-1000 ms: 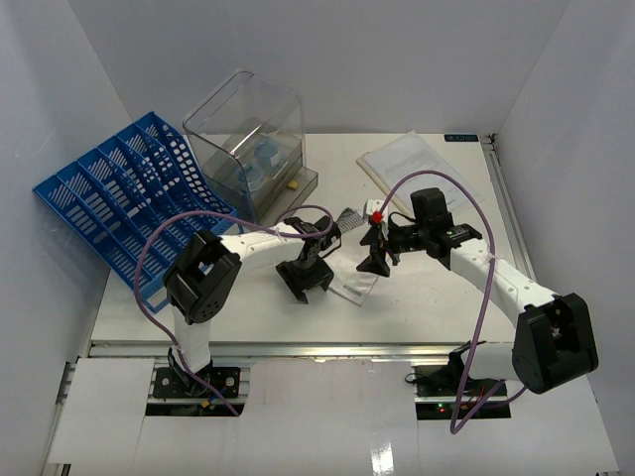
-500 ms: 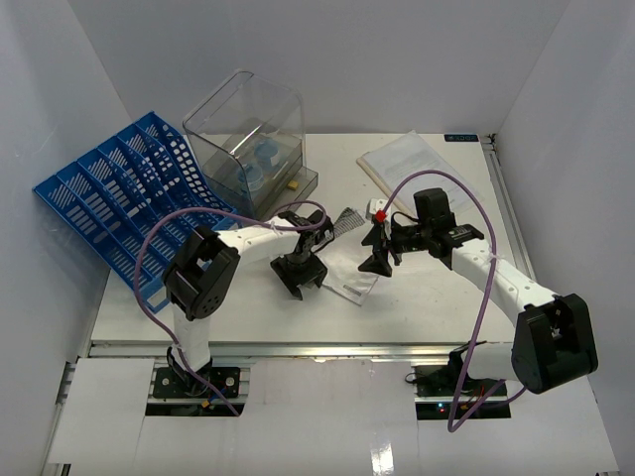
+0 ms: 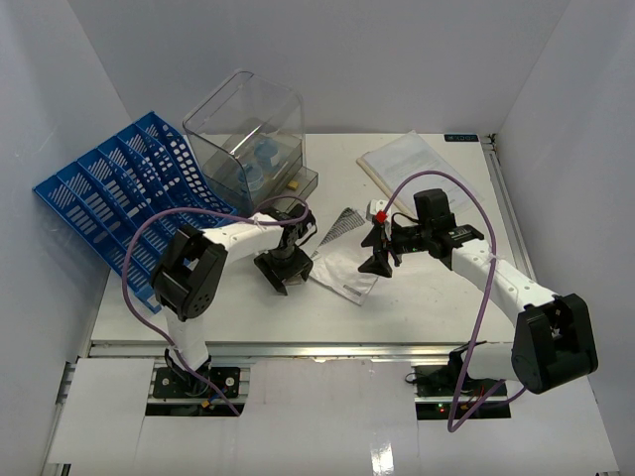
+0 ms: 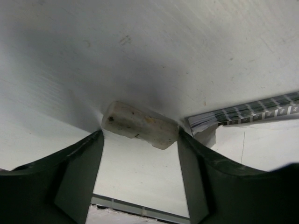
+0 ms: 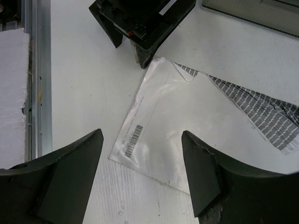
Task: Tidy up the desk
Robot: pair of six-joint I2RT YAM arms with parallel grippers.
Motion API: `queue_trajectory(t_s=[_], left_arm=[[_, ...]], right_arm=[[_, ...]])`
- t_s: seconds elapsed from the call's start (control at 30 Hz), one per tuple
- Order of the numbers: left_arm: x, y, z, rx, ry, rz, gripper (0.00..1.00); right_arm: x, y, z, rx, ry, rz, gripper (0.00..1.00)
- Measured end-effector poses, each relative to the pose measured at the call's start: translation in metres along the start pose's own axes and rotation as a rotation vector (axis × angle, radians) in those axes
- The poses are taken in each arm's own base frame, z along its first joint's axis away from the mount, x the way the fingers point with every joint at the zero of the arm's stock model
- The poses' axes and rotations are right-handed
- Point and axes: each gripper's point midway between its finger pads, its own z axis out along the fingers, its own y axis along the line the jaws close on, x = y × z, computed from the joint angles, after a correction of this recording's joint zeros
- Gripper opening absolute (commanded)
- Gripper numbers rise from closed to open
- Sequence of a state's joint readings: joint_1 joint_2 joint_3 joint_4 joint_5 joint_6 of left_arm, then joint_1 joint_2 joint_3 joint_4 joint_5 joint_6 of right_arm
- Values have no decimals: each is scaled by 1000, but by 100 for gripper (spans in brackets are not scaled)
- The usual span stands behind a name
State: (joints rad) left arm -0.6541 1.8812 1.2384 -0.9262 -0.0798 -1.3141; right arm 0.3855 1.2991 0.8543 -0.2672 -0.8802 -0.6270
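The white desk [image 3: 446, 297] carries a white envelope [image 3: 342, 270] with a barcode, also in the right wrist view [image 5: 159, 135]. A grey patterned sheet [image 3: 343, 222] lies behind it. My left gripper [image 3: 283, 270] is low on the desk just left of the envelope. In the left wrist view it [image 4: 140, 134] is part open over a small dirty white eraser [image 4: 140, 123], which lies between the fingertips. My right gripper [image 3: 377, 260] is open and empty, hanging above the envelope's right edge [image 5: 142, 133].
A blue slotted file rack [image 3: 119, 198] leans at the far left. A clear plastic bin [image 3: 248, 134] stands behind the left gripper. A white booklet [image 3: 412, 164] lies at the back right. The metal rail [image 5: 35, 70] runs along the near edge.
My left gripper has slid left, away from the envelope's left edge, and more of the envelope shows. The right arm has not moved.
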Motion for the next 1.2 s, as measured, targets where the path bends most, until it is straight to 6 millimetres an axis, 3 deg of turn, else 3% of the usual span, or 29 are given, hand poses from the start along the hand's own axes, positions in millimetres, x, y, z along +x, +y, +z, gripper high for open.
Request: queue_trajectory(t_s=[0.33,0.77,0.83,1.03,1.2], left_arm=[[-19,15,0,-8,-71,-58,78],[-25,16,0,-11,-93,-148,70],[-25,16,1,-11,-94,-138,63],[-26,15,1,5,-94,-71,24],[-26,15,-2,53,-105,44,8]], right_arm=[[-1,2,0,-11,-7,3,74],[-1,2,0,-11,-7,8,74],[-1,2,0,-11,-7,8,74],[-1,2,0,-10,-7,8,74],[-1,1,0,-7,-8,13,74]])
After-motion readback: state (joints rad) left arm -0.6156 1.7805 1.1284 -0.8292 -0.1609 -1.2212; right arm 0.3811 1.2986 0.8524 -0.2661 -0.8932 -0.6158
